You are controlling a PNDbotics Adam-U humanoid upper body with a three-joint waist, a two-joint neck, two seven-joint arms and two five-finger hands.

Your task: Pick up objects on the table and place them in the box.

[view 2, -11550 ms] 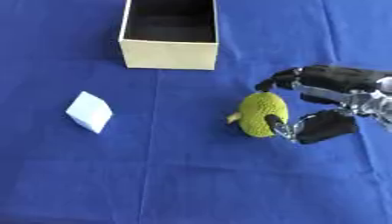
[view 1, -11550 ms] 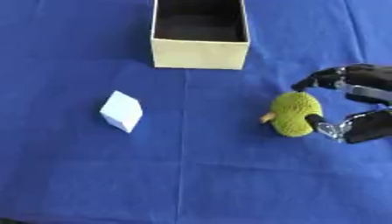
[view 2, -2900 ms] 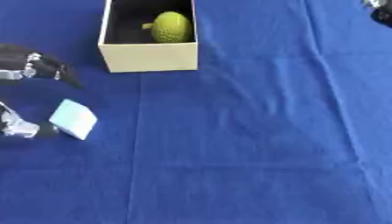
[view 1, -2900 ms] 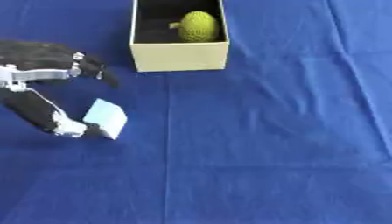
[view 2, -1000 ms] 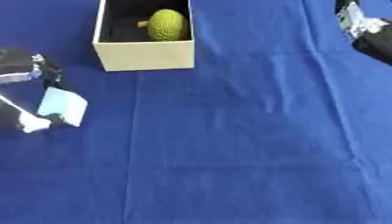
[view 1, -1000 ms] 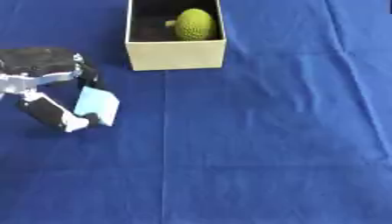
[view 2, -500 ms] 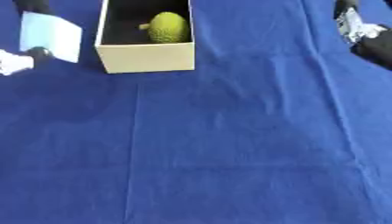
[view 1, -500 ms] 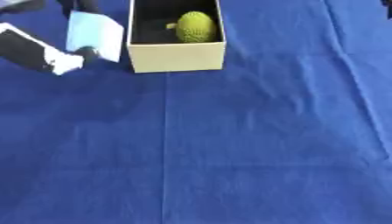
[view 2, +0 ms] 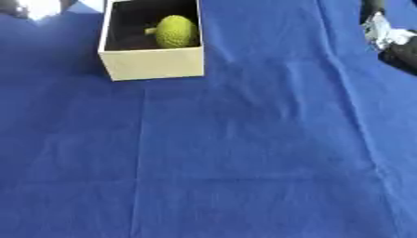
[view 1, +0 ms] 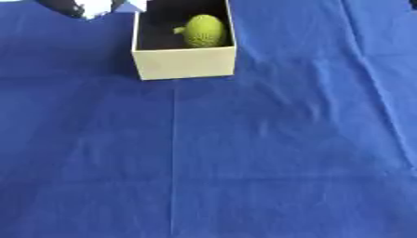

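A cream cardboard box (view 1: 185, 63) stands at the upper left on the blue cloth. Inside it, against the right wall, lies a bumpy yellow-green fruit (view 1: 205, 30). My left hand (view 1: 81, 6) shows only in part at the top edge, just left of the box's far corner. It holds a pale blue block (view 1: 137, 4) raised off the cloth, with most of the block cut off by the picture's edge. My right hand (view 2: 391, 39) sits at the upper right edge of the right eye view, away from the box.
The blue cloth (view 1: 244, 153) covers the whole table, with a few creases and fold lines. Nothing else lies on it in view.
My left hand has carried the pale blue block up and to the right, from beside the box's left wall to its far left corner, now mostly out of the picture.
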